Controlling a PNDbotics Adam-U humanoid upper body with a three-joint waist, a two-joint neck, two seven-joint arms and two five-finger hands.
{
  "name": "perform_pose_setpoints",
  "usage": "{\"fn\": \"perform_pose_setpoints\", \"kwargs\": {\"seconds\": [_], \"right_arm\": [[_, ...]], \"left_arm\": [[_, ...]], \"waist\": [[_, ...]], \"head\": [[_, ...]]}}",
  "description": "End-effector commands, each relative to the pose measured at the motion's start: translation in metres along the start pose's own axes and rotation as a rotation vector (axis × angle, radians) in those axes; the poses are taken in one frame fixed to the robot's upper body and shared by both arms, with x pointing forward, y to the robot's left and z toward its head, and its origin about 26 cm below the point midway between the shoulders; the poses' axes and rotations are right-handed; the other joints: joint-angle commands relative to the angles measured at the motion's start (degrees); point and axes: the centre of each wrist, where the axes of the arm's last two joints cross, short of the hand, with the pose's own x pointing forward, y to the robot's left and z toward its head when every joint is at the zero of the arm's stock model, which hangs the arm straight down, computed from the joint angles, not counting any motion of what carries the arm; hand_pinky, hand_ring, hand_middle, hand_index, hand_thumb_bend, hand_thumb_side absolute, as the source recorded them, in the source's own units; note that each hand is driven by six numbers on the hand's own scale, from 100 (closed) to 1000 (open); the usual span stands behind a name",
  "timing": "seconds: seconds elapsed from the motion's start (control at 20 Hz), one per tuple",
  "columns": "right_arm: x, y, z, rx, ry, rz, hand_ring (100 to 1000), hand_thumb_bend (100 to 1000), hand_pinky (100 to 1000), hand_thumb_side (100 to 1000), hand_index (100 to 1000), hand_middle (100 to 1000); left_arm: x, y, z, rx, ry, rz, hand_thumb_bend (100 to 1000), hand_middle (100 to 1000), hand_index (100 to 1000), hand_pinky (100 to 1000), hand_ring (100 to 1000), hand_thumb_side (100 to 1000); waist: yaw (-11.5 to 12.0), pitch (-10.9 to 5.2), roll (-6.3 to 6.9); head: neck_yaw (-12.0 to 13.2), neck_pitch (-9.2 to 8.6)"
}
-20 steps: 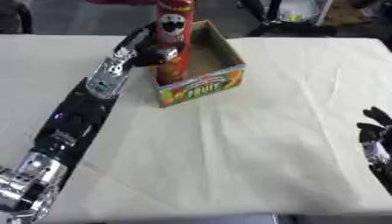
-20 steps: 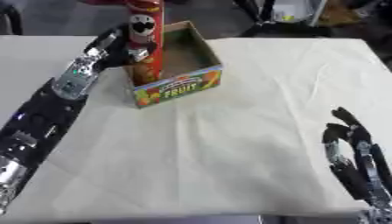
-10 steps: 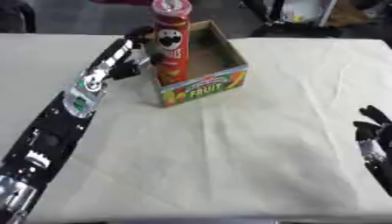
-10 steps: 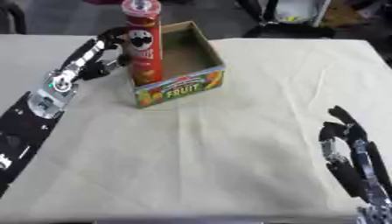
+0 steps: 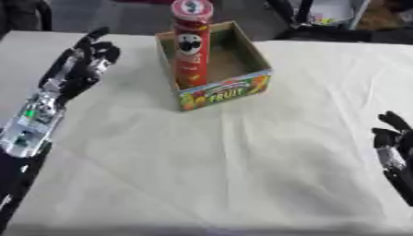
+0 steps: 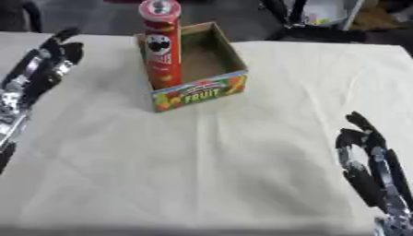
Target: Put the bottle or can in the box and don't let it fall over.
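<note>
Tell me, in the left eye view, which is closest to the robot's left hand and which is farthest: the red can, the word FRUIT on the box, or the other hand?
From the left hand:
1. Red can, standing upright in the box's left side.
2. FRUIT label, on the box's front wall.
3. Right hand, at the lower right edge.
</note>
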Motion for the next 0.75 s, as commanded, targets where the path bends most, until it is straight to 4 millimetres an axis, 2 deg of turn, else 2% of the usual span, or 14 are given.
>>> {"fn": "perform_pose_setpoints", "kwargs": {"seconds": [0.05,0.15,0.25,0.55,0.75], "right_arm": [[-0.001,-0.01,0.0,-0.014,-0.005,0.027,834,100,847,837,1000,916],[-0.001,-0.01,0.0,-0.016,-0.001,0.03,834,100,847,814,1000,916],[-0.002,-0.01,0.002,-0.017,0.004,0.03,834,100,847,795,1000,917],[-0.004,-0.009,0.005,-0.02,0.019,0.03,834,100,847,782,1000,917],[-0.004,-0.01,0.005,-0.021,0.019,0.031,834,100,847,776,1000,918]], "left_arm": [[0.017,0.012,0.017,0.063,-0.04,-0.029,349,996,999,952,948,748],[0.012,0.007,0.031,0.089,-0.014,-0.061,333,997,1000,952,948,729],[0.008,0.002,0.039,0.122,0.008,-0.092,344,995,1000,951,947,669],[-0.007,-0.015,0.053,0.234,0.103,-0.119,191,995,994,950,945,464],[-0.011,-0.019,0.055,0.227,0.109,-0.109,118,994,990,949,943,399]], "waist": [[0.37,-0.74,0.78],[0.74,-0.78,0.61],[1.17,-0.84,0.44],[2.3,-1.11,0.21],[2.35,-1.3,0.36]], "head": [[-0.72,0.34],[-1.12,0.34],[-1.09,0.34],[-1.55,0.34],[-1.92,0.34]]}}
